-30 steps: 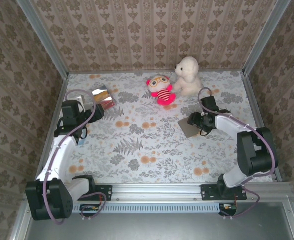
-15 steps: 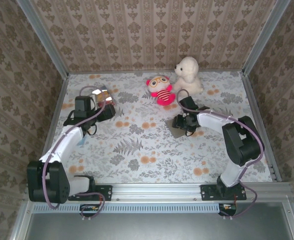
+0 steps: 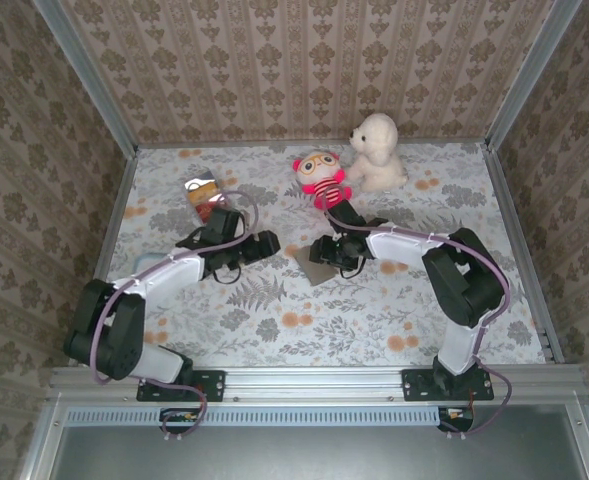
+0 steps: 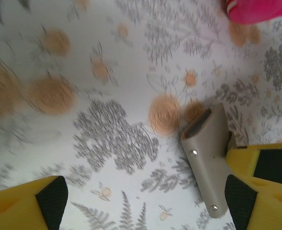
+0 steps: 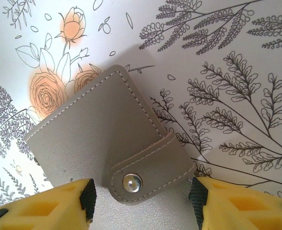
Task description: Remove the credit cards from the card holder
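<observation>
**Two-arm presentation of the card holder.** The thin, flat, grey stitched card holder [image 3: 311, 268] is near the middle of the floral table surface [image 3: 424, 320]. The right gripper [image 3: 326, 254] has its yellow fingers [image 5: 40, 208] clamped on the holder's near end. This grip apparently keeps the holder tilted clear of the surface and offers it to the left gripper [image 3: 266, 243]. The left gripper's fingers [image 4: 21, 206] stand wide apart just beside the holder, with nothing between them.

The holder is folded closed, and its strap is fastened by a metal snap stud [image 5: 131, 182] that faces up. Unfastening it is probably the step in hand. The long axis reads as running from the right gripper toward the near-left corner of the surface, free end leading. The left wrist view shows the holder edge-on.

A single package, red and shiny silver, lies well apart toward the far-left corner. Whether any cards are inside the holder cannot be told. A pink striped plush toy [image 3: 320, 180] and a white plush dog [image 3: 377, 150] sit by the far edge.
</observation>
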You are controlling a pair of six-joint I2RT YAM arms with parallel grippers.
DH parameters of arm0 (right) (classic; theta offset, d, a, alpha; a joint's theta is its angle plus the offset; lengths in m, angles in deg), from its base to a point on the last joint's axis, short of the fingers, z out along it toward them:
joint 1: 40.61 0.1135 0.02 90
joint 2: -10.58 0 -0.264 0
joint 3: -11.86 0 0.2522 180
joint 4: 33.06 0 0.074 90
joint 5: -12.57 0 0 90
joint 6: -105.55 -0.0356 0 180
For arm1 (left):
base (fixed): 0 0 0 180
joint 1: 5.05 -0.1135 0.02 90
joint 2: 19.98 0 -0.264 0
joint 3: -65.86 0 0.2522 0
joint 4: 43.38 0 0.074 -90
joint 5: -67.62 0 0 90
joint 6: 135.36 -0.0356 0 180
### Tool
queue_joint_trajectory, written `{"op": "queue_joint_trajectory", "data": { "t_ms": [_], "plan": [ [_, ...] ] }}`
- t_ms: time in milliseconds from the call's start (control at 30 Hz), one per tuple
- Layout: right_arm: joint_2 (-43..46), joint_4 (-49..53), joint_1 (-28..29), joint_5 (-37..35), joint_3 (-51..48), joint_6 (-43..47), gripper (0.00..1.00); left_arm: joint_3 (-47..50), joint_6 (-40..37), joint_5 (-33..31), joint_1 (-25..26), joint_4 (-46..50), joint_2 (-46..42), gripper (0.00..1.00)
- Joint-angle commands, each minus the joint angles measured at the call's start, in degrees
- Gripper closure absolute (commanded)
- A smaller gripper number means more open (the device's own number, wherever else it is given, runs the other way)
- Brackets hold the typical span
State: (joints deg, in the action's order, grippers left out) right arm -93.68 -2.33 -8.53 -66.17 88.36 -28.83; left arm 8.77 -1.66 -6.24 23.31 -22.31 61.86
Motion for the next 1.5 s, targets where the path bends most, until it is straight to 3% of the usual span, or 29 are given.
{"op": "queue_joint_trajectory", "data": {
  "t_ms": [0, 167, 500, 700, 833, 1033, 1467],
  "plan": [
    [2.7, 3.2, -0.7, 1.8, 0.5, -0.3, 0.4, 2.0, 10.2, 3.5, 2.8, -7.1, 1.8, 0.14],
    [3.4, 3.7, -1.5, 2.2, -0.7, 0.4, 0.4, 2.5, 14.4, 9.4, 5.2, -14.0, 7.1, 0.29],
    [2.0, 2.6, -1.9, 4.1, -2.4, 1.0, 0.45, 2.0, 17.2, 12.7, 6.1, -18.0, 12.3, 0.51],
    [0.3, 2.4, -1.9, 4.8, -2.4, 1.1, 0.53, 1.3, 18.7, 14.4, 6.4, -19.9, 15.4, 0.54],
    [-0.5, 2.0, -2.0, 5.2, -2.4, 1.1, 0.55, 1.4, 21.9, 17.9, 6.6, -26.0, 18.0, 0.61],
    [-1.3, 0.7, -2.1, 6.5, -2.4, 0.7, 0.55, 0.4, 22.0, 17.8, 6.8, -24.9, 19.9, 0.61],
    [-3.5, -2.7, -2.7, 10.6, -2.5, 1.8, 0.58, 0.0, 14.5, 22.6, 6.9, -26.9, 22.6, 0.62]
  ]
}}
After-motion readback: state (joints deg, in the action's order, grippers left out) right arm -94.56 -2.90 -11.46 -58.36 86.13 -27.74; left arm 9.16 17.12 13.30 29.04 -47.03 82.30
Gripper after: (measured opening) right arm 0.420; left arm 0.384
